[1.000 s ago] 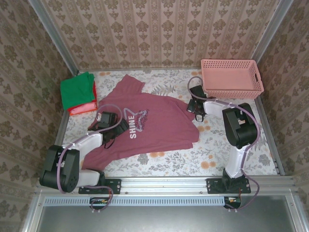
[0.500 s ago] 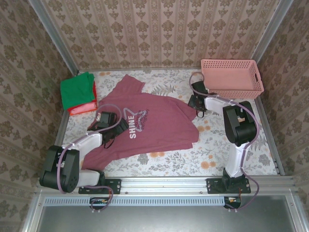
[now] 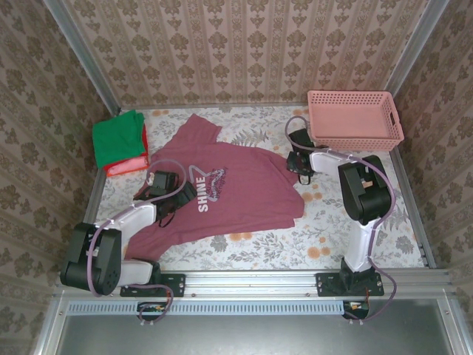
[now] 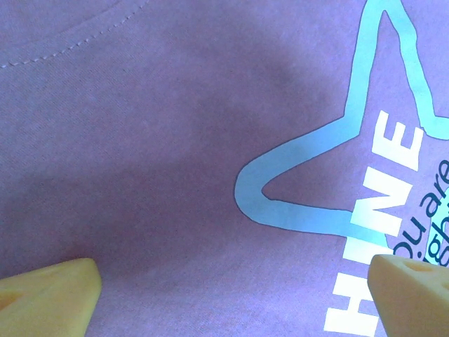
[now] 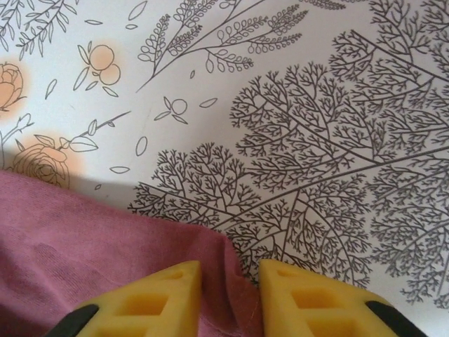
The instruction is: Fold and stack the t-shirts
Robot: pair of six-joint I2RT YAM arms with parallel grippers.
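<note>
Maroon shirt [image 3: 251,185]: spread flat mid-table, print up.
Left gripper [image 4: 231,295]: jaws wide apart over the print, holding nothing.
Handling: soft, light, limp; I judge hem corners and sleeves the best holds.
Axis: collar left, hem right, slightly skewed.
Right gripper [image 5: 230,288]: fingers nearly together at the hem's far corner; a true pinch, cannot tell.
Stack [image 3: 118,140]: 2 folded tees, green on red, far left.
</note>
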